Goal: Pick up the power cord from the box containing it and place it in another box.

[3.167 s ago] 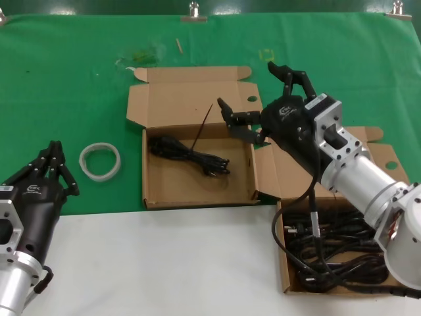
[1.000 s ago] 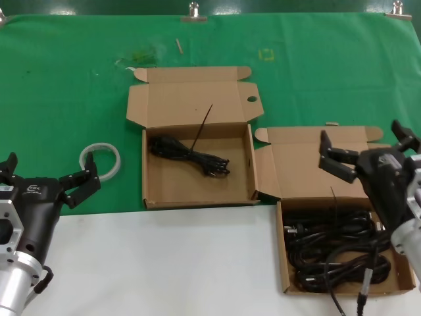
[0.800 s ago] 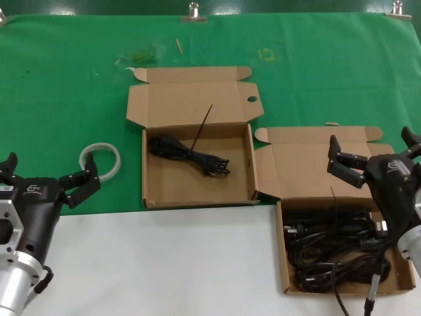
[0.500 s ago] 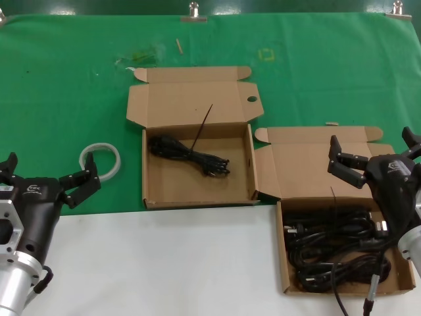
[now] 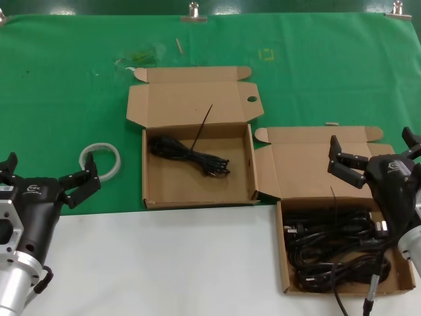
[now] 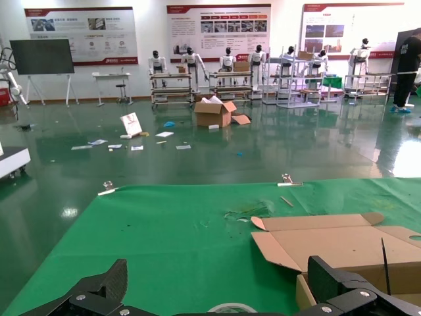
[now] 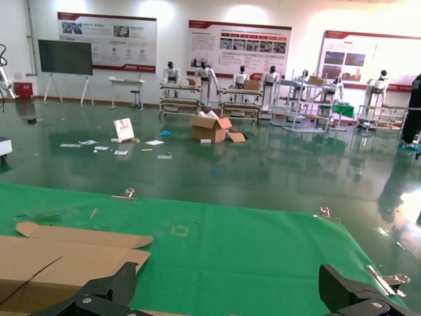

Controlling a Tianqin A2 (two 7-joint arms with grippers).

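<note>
The power cord (image 5: 191, 155), a slim black bundle, lies in the middle box (image 5: 152, 195), its stiff tie end (image 5: 204, 124) sticking up. That box's lid has a small hole (image 5: 252, 99) near a corner. The right box (image 5: 284, 263), lid open, holds several more black cords (image 5: 332, 245). My right gripper (image 5: 373, 155) is open and empty above that box's lid, apart from the cords. My left gripper (image 5: 47, 172) is open and empty at the near left. In the left wrist view, my left gripper (image 6: 220, 289) faces the green cloth left of the middle box's lid (image 6: 329, 243). The right wrist view shows my right gripper (image 7: 227, 289) and that lid (image 7: 66, 257).
A white tape ring (image 5: 100, 160) lies on the green cloth (image 5: 66, 79) left of the middle box; it also shows in the left wrist view (image 6: 230, 307). A white table surface (image 5: 164, 263) runs along the front. Metal clips (image 5: 193, 10) hold the cloth's far edge.
The right gripper has drawn back from over the middle box to above the right box's lid, leaving the cord there. The left gripper has opened. Nothing has moved in the last half second.
</note>
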